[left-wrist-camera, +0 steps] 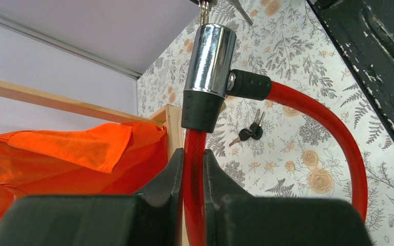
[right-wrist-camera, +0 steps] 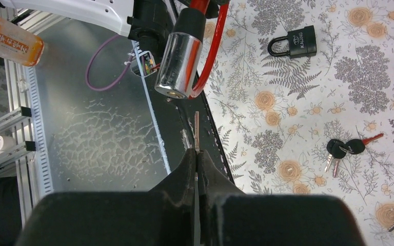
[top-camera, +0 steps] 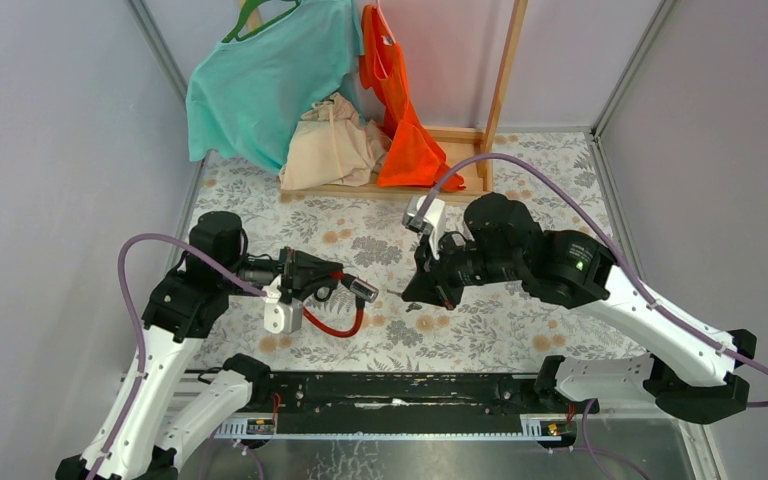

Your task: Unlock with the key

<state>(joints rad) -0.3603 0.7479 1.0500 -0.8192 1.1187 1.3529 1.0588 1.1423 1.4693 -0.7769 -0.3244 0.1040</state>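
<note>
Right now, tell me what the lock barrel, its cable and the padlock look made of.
Lock barrel: likely chromed metal, mirror-bright reflections. Cable: glossy red plastic or rubber sheath, smooth sheen; core hidden. Padlock: matte black body, probably coated metal.

The cable lock point(top-camera: 338, 329) is a red cable point(left-wrist-camera: 338, 133) bent in a loop, with both ends going into a shiny chrome cylinder point(right-wrist-camera: 177, 66) that has a black collar; the loop is closed; the left gripper point(left-wrist-camera: 193, 169) clamps the cable just under the collar and holds it off the table; the key point(right-wrist-camera: 196, 130) is a thin silver blade pinched in the right gripper point(right-wrist-camera: 197, 164); its tip points toward the cylinder's end face, very near but not inside
</note>
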